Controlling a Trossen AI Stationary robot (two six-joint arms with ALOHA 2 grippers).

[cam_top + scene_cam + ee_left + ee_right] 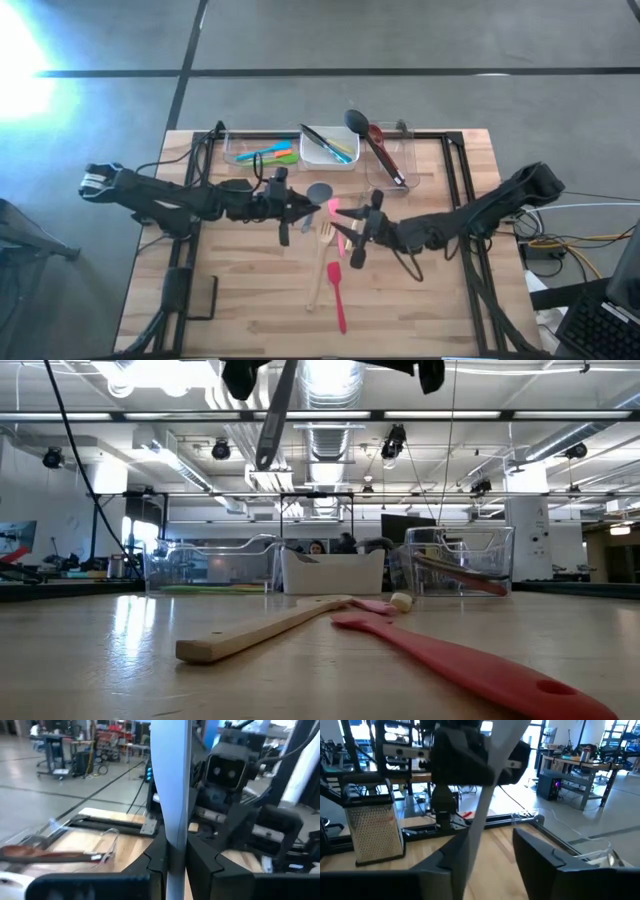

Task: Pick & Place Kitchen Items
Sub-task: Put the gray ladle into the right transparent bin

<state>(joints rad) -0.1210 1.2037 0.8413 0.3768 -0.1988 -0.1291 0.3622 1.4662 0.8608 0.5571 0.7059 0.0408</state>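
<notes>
Two grippers meet above the table: our left pinches the grey spatula's slim, stiff, light handle, our right spread beside it.

This is a big workshop or robot lab, not a home. Bare pipes and long lights hang under the high roof, and the floor is plain grey concrete. Work benches piled with tools and gear stand all around the wooden table.
</notes>
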